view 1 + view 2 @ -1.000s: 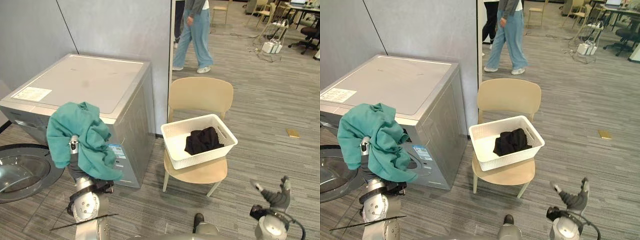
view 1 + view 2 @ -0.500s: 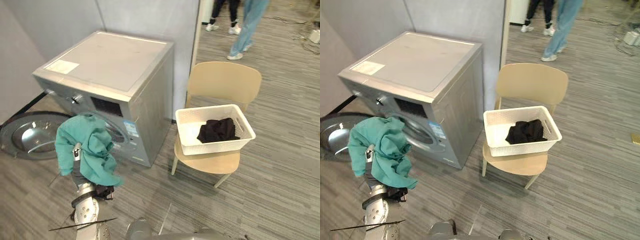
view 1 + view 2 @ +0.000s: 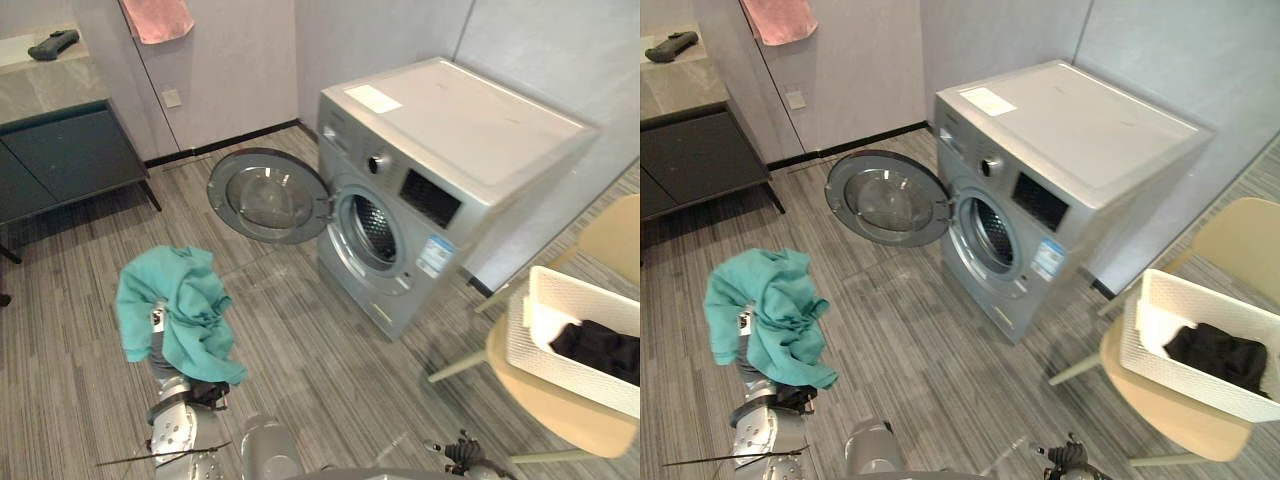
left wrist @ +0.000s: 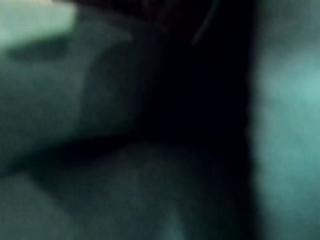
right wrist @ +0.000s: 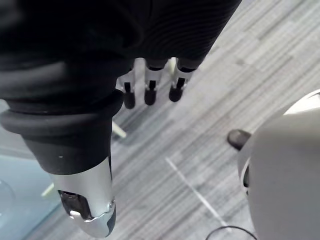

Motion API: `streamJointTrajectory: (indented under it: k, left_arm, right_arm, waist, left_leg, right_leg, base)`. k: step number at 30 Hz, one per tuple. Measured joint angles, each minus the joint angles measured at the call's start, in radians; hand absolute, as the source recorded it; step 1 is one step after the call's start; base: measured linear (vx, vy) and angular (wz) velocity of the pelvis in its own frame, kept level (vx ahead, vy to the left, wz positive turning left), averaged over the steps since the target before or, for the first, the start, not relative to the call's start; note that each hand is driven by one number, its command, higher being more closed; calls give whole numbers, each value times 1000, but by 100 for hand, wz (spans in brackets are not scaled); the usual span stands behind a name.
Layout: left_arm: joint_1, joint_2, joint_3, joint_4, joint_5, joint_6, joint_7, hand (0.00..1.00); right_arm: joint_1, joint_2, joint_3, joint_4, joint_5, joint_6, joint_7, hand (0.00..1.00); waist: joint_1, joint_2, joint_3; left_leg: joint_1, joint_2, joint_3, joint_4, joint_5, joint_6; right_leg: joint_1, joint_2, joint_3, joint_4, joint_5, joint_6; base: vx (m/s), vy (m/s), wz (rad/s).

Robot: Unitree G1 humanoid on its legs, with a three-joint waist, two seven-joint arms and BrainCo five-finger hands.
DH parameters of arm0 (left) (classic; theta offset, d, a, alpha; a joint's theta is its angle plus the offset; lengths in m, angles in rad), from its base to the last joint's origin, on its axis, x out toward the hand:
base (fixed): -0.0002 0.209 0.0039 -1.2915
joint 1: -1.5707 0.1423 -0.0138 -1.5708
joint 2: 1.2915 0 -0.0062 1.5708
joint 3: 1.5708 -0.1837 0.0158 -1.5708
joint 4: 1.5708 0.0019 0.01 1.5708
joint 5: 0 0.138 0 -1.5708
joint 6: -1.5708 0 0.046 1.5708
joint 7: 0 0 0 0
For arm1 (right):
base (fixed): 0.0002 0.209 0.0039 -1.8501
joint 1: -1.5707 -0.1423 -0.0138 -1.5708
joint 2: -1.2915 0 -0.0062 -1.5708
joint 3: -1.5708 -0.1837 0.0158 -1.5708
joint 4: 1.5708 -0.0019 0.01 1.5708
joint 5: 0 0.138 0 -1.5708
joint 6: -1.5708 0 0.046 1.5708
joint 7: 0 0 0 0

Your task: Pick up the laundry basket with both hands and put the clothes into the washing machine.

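A: Laundry basket point(image 3: 1185, 378): is either hand on it?
B: No. The right hand point(image 5: 150, 75) hangs over the grey plank floor point(image 5: 210, 135), its fingers point(image 5: 176, 87) straight and apart, holding nothing. The left hand point(image 3: 157, 322) is raised under a teal cloth point(image 3: 180, 305) draped over it; whether it grips the cloth I cannot tell. Its wrist view gives teal folds and dark, probably that same cloth up close.
A: And the basket?
B: Well apart from both hands, on the seat of a beige chair point(image 3: 1238, 240) at the right, a black garment point(image 3: 1218, 356) lying inside.
A: What stands around?
B: The washing machine point(image 3: 460, 150) is between cloth and chair, its round door point(image 3: 265, 195) wide open to the left of the drum opening point(image 3: 372, 228). The cloth hangs on the near side of that door. Beyond is a dark cabinet point(image 3: 60, 155) by the wall, with a black object point(image 3: 52, 42) on the surface behind it and a pink cloth point(image 3: 158, 18) hanging above.
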Motion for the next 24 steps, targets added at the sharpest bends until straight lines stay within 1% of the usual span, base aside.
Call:
streamJointTrajectory:
  k: [1,2,3,4,5,6,7,8,9,10,11,12,13,14,15,16,17,18,19,20,21,22,23,24]
  left_arm:
    - [-7,-1,-15,12,0,7,-1,100]
    - [-10,-7,-58,28,0,22,-2,100]
    - [-10,-13,-109,31,1,34,-6,100]
    - [-10,-15,-136,31,2,36,-14,100]
    - [-7,-13,-142,30,5,42,-23,100]
    - [-6,-4,-144,28,9,45,-23,100]
    - [-6,9,-148,15,10,45,-24,100]
    - [-6,15,-152,5,11,43,-25,100]
    - [-6,23,-161,-10,11,42,-33,100]
    - [-7,23,-168,-25,10,42,-46,100]
    - [-6,23,-170,-27,10,44,-48,100]
    - [-7,24,-170,-27,10,45,-48,100]
    - [-6,24,-169,-27,10,47,-48,100]
    - [-7,24,-165,-27,10,48,-48,100]
    - [-7,28,-161,-26,10,49,-49,100]
    - [-7,33,-161,-26,10,50,-49,100]
    - [-7,34,-161,-8,10,50,-50,100]
    - [-22,15,-158,33,11,58,-51,100]
    - [-35,10,-158,54,12,67,-52,100]
    - [-59,-1,-155,85,21,81,-57,100]
    - [-70,-10,-158,105,22,84,-70,100]
    - [-72,-14,-160,124,22,86,-84,100]
    - [-59,-14,-160,144,28,92,-98,100]
    - [-41,-15,-161,157,34,92,-112,100]
  right_arm:
    - [2,8,-16,12,0,3,1,0]
    - [12,9,-58,18,9,8,-2,0]
    - [22,10,-119,5,29,9,-1,0]
    - [31,4,-146,-15,32,-3,-7,0]
    - [27,-1,-148,-53,35,-4,-5,0]
    - [26,9,-146,-79,51,-3,-4,0]
    - [28,37,-144,-116,59,-4,-4,0]
    - [29,50,-141,-138,65,-3,-4,0]
    - [32,65,-124,-168,76,-2,-4,0]
    - [37,74,-100,-218,100,-3,-3,0]
    - [38,73,-77,-252,118,-5,-5,0]
    - [38,72,-70,-261,125,-6,-5,0]
    - [38,72,-56,-275,128,-6,-6,0]
    - [37,72,-42,-280,128,-6,-5,0]
    - [35,72,-13,-284,128,-6,-4,0]
    - [37,71,4,-284,127,-7,-3,0]
    - [43,70,17,-285,125,-5,-1,0]
    - [22,60,27,-289,119,-5,-1,0]
    - [19,61,34,-291,117,-4,-1,0]
    - [24,71,50,-291,117,-3,1,0]
    - [36,71,63,-295,116,-2,1,0]
    - [45,69,74,-301,112,0,1,0]
    - [55,70,86,-314,98,0,1,0]
    - [54,71,97,-320,86,0,2,0]
  waist:
    - [-12,-17,-7]
    - [-28,-30,-11]
    - [-40,7,11]
    - [-49,23,21]
    - [-49,37,34]
    - [-53,46,37]
    - [-62,50,36]
    - [-64,50,36]
    - [-67,52,36]
    - [-77,55,36]
    - [-91,60,39]
    - [-95,63,42]
    - [-103,66,44]
    - [-108,63,42]
    - [-115,54,36]
    - [-115,37,27]
    - [-109,24,11]
    - [-99,64,21]
    - [-100,73,26]
    - [-103,77,33]
    - [-89,80,35]
    - [-75,78,37]
    - [-65,84,41]
    - [-61,71,34]
  left_leg:
    - [-13,-45,-8,2,-14,27]
    - [-16,-123,-26,7,-33,75]
    - [16,-167,-44,-6,-50,119]
    - [45,-179,-55,-18,-57,138]
    - [106,-195,-61,-56,-55,155]
    - [201,-219,-67,-144,-40,171]
    - [284,-248,-79,-245,-13,176]
    - [322,-263,-78,-293,0,176]
    - [367,-285,-72,-355,17,177]
    - [405,-313,-62,-414,28,180]
    - [448,-335,-55,-449,28,180]
    - [469,-341,-48,-465,28,180]
    - [507,-348,-29,-490,28,180]
    - [530,-353,-14,-512,28,179]
    - [563,-367,10,-547,26,177]
    - [578,-381,14,-563,25,174]
    - [597,-391,35,-567,18,161]
    - [589,-353,90,-490,4,139]
    - [554,-329,121,-392,0,133]
    - [458,-242,167,-107,13,115]
    - [400,-169,184,113,21,133]
    - [362,-109,196,284,40,167]
    - [309,-51,185,424,47,181]
    - [246,-9,162,481,46,180]
  right_leg:
    - [-5,-30,-11,17,44,-20]
    - [-33,-103,-15,125,137,-97]
    - [-90,-166,29,312,182,-242]
    - [-132,-166,89,450,132,-304]
    - [-196,-138,177,634,63,-310]
    - [-266,-65,258,831,-27,-242]
    - [-322,4,267,951,-90,-208]
    - [-354,29,253,982,-111,-196]
    - [-402,54,215,994,-138,-177]
    - [-448,58,141,972,-167,-161]
    - [-484,57,59,924,-193,-169]
    - [-491,56,13,892,-203,-182]
    - [-491,58,-104,818,-217,-208]
    - [-488,66,-199,754,-220,-234]
    - [-467,94,-329,628,-180,-301]
    - [-455,114,-398,546,-138,-346]
    - [-412,170,-477,421,-225,-455]
    - [-392,243,-450,337,-248,-432]
    - [-374,278,-443,293,-244,-430]
    - [-332,346,-399,215,-220,-415]
    - [-300,386,-339,187,-213,-402]
    - [-264,412,-283,181,-220,-392]
    - [-221,437,-211,164,-227,-381]
    - [-192,439,-147,148,-228,-377]
  base:
    - [377,658,96]
    - [373,641,118]
    - [367,633,114]
    - [288,438,86]
    - [355,443,56]
    - [384,487,64]
    - [368,446,57]
    - [223,241,50]
    - [316,219,42]
    - [418,220,53]
    - [352,173,46]
    - [417,130,36]
    - [347,96,20]
    - [530,126,14]
    - [475,66,2]
    - [498,47,-26]
    - [640,49,-83]
    - [523,53,-103]
    - [561,85,-118]
    - [300,68,-103]
    - [359,95,-134]
    - [346,119,-169]
    - [407,177,-202]
    - [322,177,-185]
